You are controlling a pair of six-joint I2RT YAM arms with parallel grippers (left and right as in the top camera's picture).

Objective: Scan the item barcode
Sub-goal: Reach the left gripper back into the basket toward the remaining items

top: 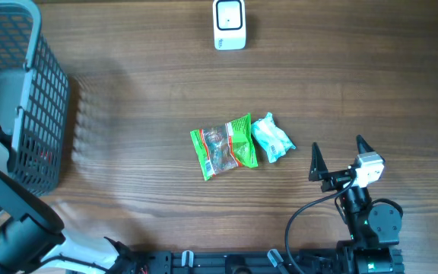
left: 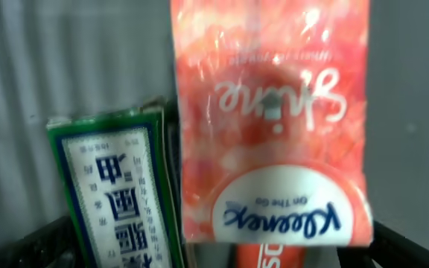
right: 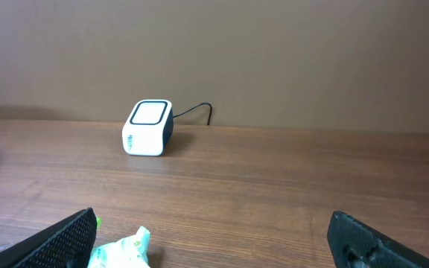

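Green snack packet [top: 223,147] lies flat near the middle of the wooden table [top: 128,76]. It is crinkled, with a clear window, red print and a white strip at its lower left corner; no barcode can be read on the upward face. A pale teal packet [top: 271,138] touches its right edge. Both sit well below the white barcode scanner [top: 229,24], which stands at the far edge of the table.

Only the overhead view shows the whole green packet. The right wrist view looks low across the table and catches just the crumpled top of the teal packet [right: 125,249] at the bottom edge. That view also shows the scanner [right: 148,128] from the side, its dark-framed window tilted upward and a black cable [right: 196,112] running off behind it.

The right gripper [top: 338,143] is to the right of the packets, apart from them, fingers spread wide and grasping nothing; its wrist view [right: 211,216] shows the same.

The left arm [top: 10,209] is beside the grey mesh basket [top: 40,99] at the table's left. Its wrist camera sees what the overhead view cannot: a pink Kleenex tissue pack [left: 274,126], blurred and close, beside a green box with Chinese characters [left: 114,193]. The left gripper's fingers are not clearly seen; its jaws are released, fully spread.
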